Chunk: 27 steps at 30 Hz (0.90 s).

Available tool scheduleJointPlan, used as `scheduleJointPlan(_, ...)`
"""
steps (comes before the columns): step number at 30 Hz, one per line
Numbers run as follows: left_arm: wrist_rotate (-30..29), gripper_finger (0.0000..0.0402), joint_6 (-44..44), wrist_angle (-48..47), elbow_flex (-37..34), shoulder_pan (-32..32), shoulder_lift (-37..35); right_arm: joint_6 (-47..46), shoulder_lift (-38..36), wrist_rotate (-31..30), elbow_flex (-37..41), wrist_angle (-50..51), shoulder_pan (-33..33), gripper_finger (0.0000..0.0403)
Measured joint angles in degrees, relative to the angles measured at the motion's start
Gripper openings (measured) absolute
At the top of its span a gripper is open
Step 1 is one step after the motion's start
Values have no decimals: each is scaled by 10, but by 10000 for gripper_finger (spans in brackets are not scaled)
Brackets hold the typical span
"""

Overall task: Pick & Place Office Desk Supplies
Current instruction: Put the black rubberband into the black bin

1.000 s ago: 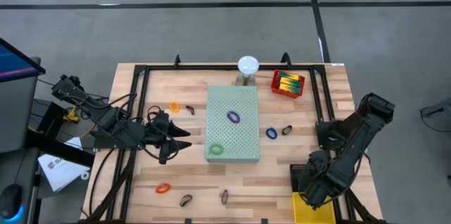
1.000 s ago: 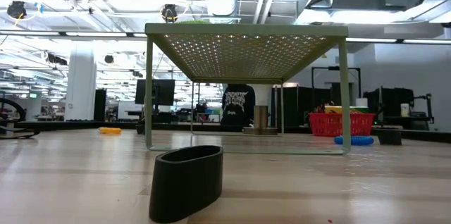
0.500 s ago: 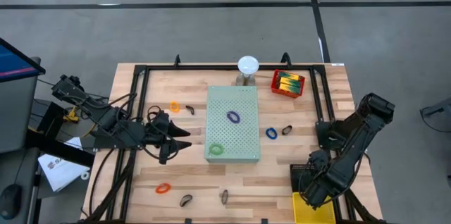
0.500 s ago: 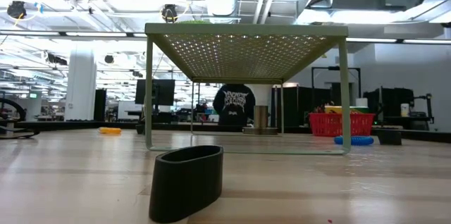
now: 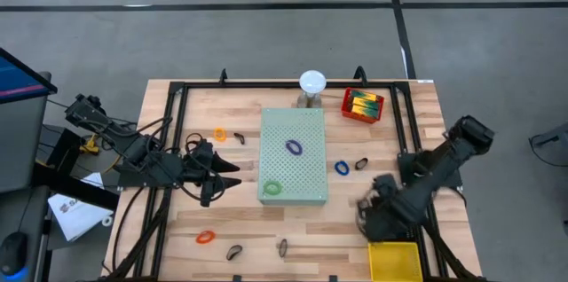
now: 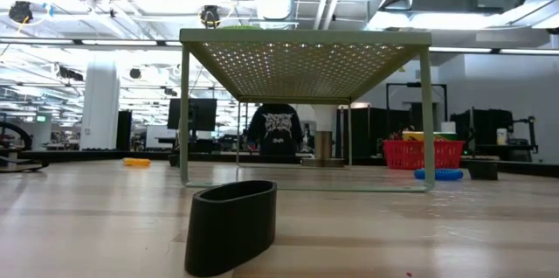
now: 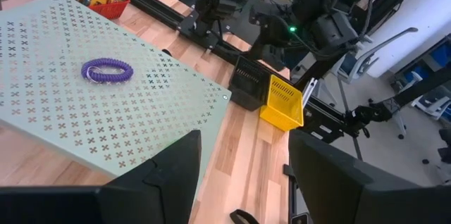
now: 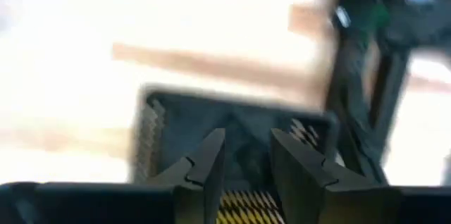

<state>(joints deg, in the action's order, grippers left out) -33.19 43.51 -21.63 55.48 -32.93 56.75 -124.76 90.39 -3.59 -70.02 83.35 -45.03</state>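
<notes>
near the desk's point(image 5: 240, 229) right front corner, the right tool point(image 8: 243, 155) hovers over a black bin point(image 8: 211, 122), fingers slightly parted, holding nothing. a yellow bin point(image 5: 396, 261) sits just beside it. the left tool point(image 5: 232, 174) waits open beside the green board point(image 5: 306, 144).

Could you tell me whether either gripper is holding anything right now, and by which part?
Nothing is held. The left gripper hangs open and empty beside the perforated board; the right gripper shows an empty gap.

From straight above we see the whole perforated board point(image 5: 294, 156); at tabletop level we look under it point(image 6: 304, 55); the left wrist camera views it close, obliquely point(image 7: 106, 104).
</notes>
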Motion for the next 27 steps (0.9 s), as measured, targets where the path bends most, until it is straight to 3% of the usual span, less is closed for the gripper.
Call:
scheduleJointPlan(5,-3,210,4,1,0,0,0,141,-1,-61,7,-13,115,108)
scheduleJointPlan(11,-3,210,5,21,0,0,0,378,0,-67,64,-82,270,108)
scheduleJointPlan(16,-3,210,19,36,0,0,0,509,-8,-69,112,-96,345,108)
scheduleJointPlan(21,-3,210,29,42,0,0,0,502,-71,-69,186,-174,397,108)
scheduleJointPlan(27,-10,210,33,41,0,0,0,391,-191,-66,290,-322,436,108)
